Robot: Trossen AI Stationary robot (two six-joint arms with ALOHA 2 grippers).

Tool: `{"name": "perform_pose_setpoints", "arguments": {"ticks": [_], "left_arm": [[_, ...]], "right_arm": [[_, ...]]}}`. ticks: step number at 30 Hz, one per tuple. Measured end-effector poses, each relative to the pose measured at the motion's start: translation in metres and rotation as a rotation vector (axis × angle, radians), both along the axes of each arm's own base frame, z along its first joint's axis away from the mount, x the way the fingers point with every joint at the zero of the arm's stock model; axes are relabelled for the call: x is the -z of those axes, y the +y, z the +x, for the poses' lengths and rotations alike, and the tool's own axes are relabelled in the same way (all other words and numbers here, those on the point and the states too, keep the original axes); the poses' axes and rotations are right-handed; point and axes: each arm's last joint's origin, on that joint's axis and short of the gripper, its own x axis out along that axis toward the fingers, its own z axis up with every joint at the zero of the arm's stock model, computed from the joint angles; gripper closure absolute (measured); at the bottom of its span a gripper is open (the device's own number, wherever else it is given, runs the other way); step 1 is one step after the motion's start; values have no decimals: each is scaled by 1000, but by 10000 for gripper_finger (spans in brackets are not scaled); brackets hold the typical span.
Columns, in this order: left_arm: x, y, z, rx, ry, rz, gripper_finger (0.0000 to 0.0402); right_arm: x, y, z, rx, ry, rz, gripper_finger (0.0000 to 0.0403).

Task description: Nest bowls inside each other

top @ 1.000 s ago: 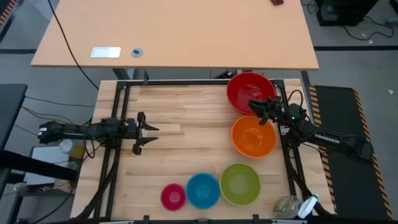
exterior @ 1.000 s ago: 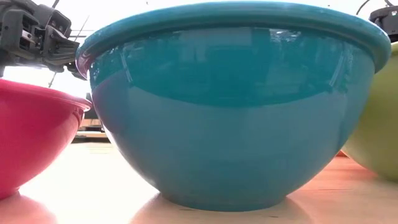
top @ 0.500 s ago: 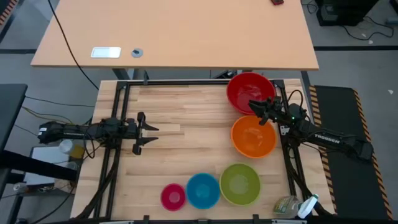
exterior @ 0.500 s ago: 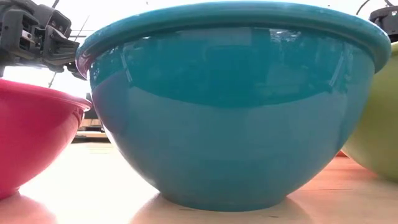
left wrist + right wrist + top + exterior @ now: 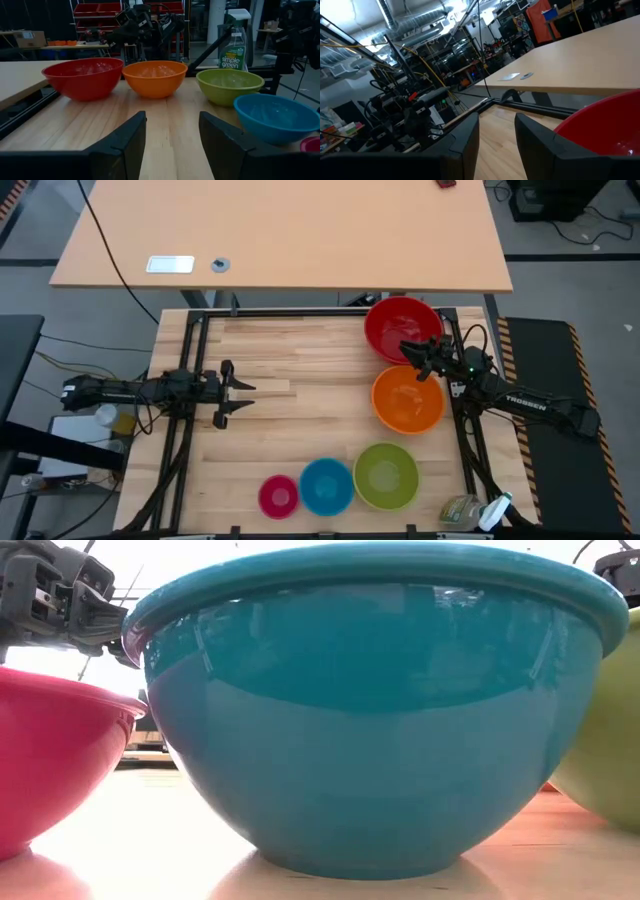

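Five bowls stand upright on their bases on the wooden table (image 5: 300, 350). The red bowl (image 5: 403, 328) is at the far right, with the orange bowl (image 5: 408, 400) just nearer. Along the near edge sit the lime green bowl (image 5: 386, 476), the blue bowl (image 5: 326, 486) and the pink bowl (image 5: 278, 495). My left gripper (image 5: 235, 393) stands open at the table's left side, pointing level toward the bowls (image 5: 154, 77). My right gripper (image 5: 412, 356) hovers open over the gap between the red and orange bowls. Nothing is between its fingers (image 5: 465, 140), and the red bowl's rim (image 5: 600, 125) lies beside them.
Black frame rails (image 5: 190, 370) run along the table's sides and far edge. A green spray bottle (image 5: 470, 510) stands at the near right corner. A pale desk (image 5: 280, 235) stands beyond the far edge. Bare wood shows across the table's middle and far left.
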Motion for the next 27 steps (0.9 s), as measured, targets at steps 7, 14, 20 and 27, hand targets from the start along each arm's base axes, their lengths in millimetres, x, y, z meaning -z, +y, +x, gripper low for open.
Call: {"name": "perform_pose_setpoints", "arguments": {"ticks": [7, 14, 20, 27], "left_arm": [[0, 0, 0, 0, 0, 0, 217], [-13, 0, -1, 9, -135, -124, 217], [-27, 0, -4, 27, -280, -186, 217], [-31, 0, -5, 33, -316, -203, 217]], "right_arm": [[0, 0, 0, 0, 0, 0, 268], [0, 0, 0, 0, 0, 0, 268], [0, 0, 0, 0, -3, -1, 268], [-10, 2, -1, -60, -112, -12, 268]]}}
